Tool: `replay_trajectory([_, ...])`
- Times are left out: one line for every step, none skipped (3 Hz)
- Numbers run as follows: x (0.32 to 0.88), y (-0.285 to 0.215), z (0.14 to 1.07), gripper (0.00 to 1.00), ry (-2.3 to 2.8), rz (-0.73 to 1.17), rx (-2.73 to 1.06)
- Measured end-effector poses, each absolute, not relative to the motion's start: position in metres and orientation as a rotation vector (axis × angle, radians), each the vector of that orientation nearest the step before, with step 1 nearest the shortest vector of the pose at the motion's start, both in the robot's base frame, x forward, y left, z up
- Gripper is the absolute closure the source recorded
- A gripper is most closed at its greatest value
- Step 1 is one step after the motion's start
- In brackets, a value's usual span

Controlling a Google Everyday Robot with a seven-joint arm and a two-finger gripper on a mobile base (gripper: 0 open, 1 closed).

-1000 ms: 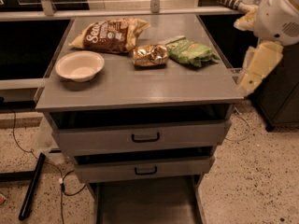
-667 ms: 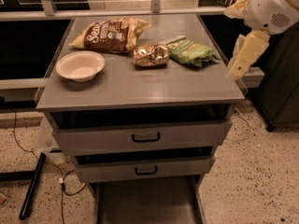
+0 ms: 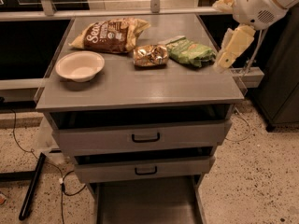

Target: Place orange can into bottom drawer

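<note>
Sitting on the grey cabinet top: a round white bowl, a brown-and-yellow chip bag, the crumpled gold foil orange can (open grey bottom drawer at its 6 o'clock), a green bag. At the bag's 3 o'clock hangs the cream gripper, angled downward; it is fully open.

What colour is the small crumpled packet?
The foil packet is shiny gold and brown, camera view; the gripper hovers beside the green bag.

One camera faces the flat grey counter from its front, fairly near, looking steeply down — the pale-yellow end effector at upper right, beside the counter's edge.
</note>
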State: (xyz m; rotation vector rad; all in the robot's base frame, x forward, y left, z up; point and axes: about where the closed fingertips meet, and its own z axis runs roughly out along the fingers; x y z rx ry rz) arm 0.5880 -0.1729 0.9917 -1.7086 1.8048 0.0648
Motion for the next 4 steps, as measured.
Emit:
replay_trajectory([0.608,-0.152,0.986,0.0,1.723,0.09,-1.757])
replay_trajectory([0.645,-0.124,0.978,0.0,1.646,0.105,-1.788])
replay_trajectory([0.672,-0.108,0.966,0.0,1.617,0.146,-1.793])
replay_trajectory([0.688,-0.096,0.952,0.0,1.607,0.212,-1.785])
